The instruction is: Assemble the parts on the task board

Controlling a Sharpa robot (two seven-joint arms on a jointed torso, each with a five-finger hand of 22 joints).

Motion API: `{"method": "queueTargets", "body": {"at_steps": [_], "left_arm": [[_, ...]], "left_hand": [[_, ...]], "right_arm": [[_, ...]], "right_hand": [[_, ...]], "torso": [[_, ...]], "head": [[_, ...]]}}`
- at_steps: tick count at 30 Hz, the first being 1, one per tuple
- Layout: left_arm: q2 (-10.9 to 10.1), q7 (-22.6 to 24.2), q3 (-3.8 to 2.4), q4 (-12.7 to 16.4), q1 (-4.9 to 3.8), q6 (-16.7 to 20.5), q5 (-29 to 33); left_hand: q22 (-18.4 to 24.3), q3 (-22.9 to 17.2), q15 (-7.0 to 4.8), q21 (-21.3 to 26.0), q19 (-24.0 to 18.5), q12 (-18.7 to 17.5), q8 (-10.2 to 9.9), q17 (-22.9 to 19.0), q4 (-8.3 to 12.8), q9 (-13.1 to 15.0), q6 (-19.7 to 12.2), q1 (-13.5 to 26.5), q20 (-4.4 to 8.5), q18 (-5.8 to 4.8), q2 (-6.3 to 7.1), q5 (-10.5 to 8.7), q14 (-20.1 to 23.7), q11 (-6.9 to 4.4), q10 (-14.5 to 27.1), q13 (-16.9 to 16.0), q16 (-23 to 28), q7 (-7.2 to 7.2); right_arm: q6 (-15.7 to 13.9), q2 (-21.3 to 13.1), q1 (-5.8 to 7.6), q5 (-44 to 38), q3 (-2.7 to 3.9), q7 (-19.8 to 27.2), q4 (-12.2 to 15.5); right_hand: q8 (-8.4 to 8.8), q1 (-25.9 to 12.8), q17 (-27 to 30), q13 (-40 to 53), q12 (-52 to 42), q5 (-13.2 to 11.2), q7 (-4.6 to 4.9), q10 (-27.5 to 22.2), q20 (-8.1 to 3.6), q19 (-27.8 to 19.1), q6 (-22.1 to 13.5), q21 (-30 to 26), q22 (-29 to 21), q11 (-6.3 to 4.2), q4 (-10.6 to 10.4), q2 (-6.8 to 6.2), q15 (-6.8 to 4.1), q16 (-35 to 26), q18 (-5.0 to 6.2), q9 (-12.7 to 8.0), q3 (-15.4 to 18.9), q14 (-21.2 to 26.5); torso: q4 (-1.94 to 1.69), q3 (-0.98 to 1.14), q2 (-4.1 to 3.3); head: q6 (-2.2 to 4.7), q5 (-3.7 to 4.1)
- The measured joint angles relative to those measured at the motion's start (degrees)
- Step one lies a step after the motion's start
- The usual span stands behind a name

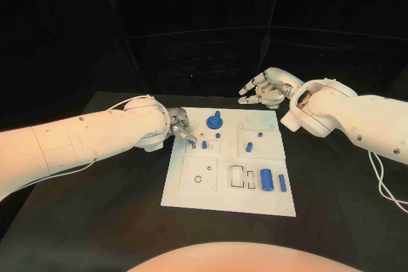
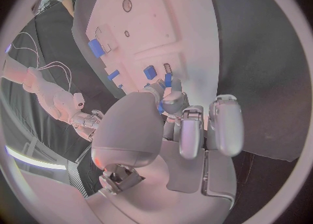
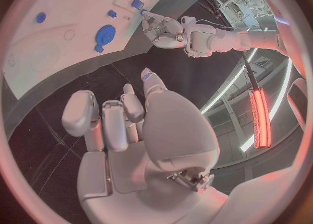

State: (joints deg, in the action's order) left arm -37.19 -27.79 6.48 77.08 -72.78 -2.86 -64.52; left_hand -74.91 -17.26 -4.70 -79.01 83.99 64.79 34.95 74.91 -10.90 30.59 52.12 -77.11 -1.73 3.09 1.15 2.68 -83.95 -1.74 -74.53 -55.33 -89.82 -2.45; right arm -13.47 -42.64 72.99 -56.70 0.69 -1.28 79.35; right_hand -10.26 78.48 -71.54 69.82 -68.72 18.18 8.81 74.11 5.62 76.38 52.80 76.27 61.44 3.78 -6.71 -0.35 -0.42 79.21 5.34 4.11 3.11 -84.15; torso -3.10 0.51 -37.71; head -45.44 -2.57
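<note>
- Closest to the camera on the task board (image 1: 228,208) is a bare strip of its near edge; just past that sit the long blue cylinder (image 1: 267,179) and a thinner blue peg (image 1: 282,183), lying flat beside the slotted cutouts, I guess waiting their turn.
- My left hand (image 1: 179,129) is down at the board's left edge with its fingertips right by the small blue peg (image 1: 204,144). From the left wrist view a blue piece (image 2: 167,80) sits just beyond the fingers (image 2: 175,102), but I honestly can't tell whether it's pinched or only touched.
- Ahead of that hand, toward the board's far end, is the blue gear (image 1: 213,119), already seated by the look of it.
- My right hand (image 1: 266,88) hangs off the board past its far edge, fingers loosely curled and apart, holding nothing. Reads to me like it's parked out of the way so the left can work.
</note>
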Motion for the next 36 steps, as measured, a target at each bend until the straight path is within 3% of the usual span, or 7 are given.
{"method": "queueTargets", "body": {"at_steps": [36], "left_arm": [[1.3,-0.3,0.60,-0.9,0.02,-3.0,-0.2]], "left_hand": [[0.0,-1.4,0.00,0.0,0.0,0.0,0.1,0.0,0.6,0.1,0.3,0.4,0.00,0.01,0.89,-0.06,0.0,0.03,0.0,0.0,0.0,0.10]], "right_arm": [[0.0,0.4,0.00,0.0,0.00,0.1,-0.3]], "right_hand": [[0.00,0.0,0.0,0.1,0.0,0.0,0.21,0.0,0.00,0.0,-0.2,0.0,0.0,0.00,0.0,0.00,0.00,0.0,0.00,0.0,0.0,0.0]], "torso": [[-0.03,-0.01,0.08]], "head": [[-0.47,0.10]]}}
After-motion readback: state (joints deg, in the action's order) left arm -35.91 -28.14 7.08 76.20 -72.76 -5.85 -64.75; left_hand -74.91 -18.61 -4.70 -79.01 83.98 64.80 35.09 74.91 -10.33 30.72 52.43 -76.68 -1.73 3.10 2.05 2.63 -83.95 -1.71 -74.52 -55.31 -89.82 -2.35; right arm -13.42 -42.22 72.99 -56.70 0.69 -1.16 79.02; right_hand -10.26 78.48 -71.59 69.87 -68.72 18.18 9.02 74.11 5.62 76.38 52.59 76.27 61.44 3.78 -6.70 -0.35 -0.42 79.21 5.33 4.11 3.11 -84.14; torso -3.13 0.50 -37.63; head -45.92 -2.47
